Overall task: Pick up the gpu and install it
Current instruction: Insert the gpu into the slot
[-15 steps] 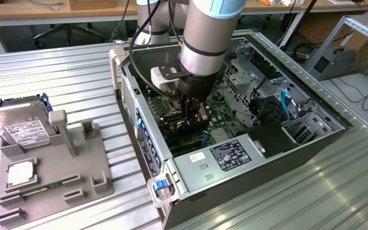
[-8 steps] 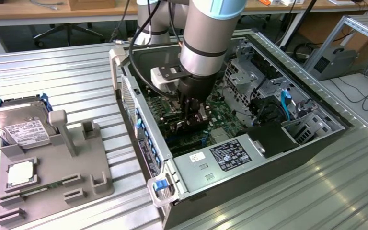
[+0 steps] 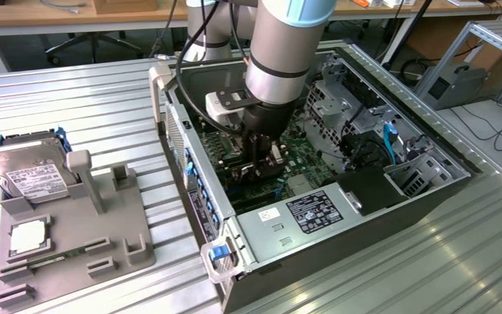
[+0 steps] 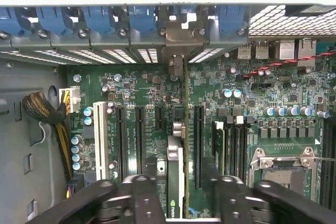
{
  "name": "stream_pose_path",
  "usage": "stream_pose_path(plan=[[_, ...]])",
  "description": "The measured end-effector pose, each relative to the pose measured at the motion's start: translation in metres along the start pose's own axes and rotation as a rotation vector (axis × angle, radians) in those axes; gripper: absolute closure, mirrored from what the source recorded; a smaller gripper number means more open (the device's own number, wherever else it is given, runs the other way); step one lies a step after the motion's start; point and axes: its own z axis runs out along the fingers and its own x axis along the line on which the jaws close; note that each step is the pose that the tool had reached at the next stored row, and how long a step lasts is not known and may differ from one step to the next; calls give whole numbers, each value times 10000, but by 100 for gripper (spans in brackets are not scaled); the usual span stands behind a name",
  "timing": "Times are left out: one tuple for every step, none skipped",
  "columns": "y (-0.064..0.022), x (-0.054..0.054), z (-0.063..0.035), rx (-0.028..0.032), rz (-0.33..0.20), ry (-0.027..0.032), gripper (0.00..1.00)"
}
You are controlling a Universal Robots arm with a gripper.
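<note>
The gpu (image 4: 176,153) stands on edge in a motherboard slot inside the open computer case (image 3: 412,108). Its silver end bracket (image 4: 177,38) sits against the row of rear slot covers. My gripper (image 4: 178,182) straddles the card from above; its dark fingers (image 4: 137,195) stand a little off each face of the card, so it is open and holds nothing. In the exterior view the arm reaches straight down into the case, and the gripper (image 3: 260,169) hangs just over the motherboard, hiding the card.
A grey fixture (image 3: 102,245) at the exterior view's left holds a silver hard drive (image 3: 26,175) and a green memory stick (image 3: 55,256). Inside the case are a power supply (image 3: 308,210), drive cages (image 3: 338,98), a CPU socket (image 4: 283,163) and a cable bundle (image 4: 42,111).
</note>
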Motion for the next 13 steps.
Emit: stream_pose_path(plan=[[0, 0, 0, 0, 0, -1, 49], [0, 0, 0, 0, 0, 0, 42], [0, 0, 0, 0, 0, 0, 36], [0, 0, 0, 0, 0, 0, 36], [0, 0, 0, 0, 0, 0, 36], [0, 0, 0, 0, 0, 0, 30], [0, 0, -1, 0, 0, 1, 30], [0, 0, -12, -2, 0, 4, 30], [0, 0, -25, -1, 0, 2, 30], [0, -1, -46, -1, 1, 2, 30], [-1, -2, -73, 0, 0, 1, 30], [-1, -3, -101, 0, 0, 0, 30], [-1, -3, -128, 0, 0, 1, 30]])
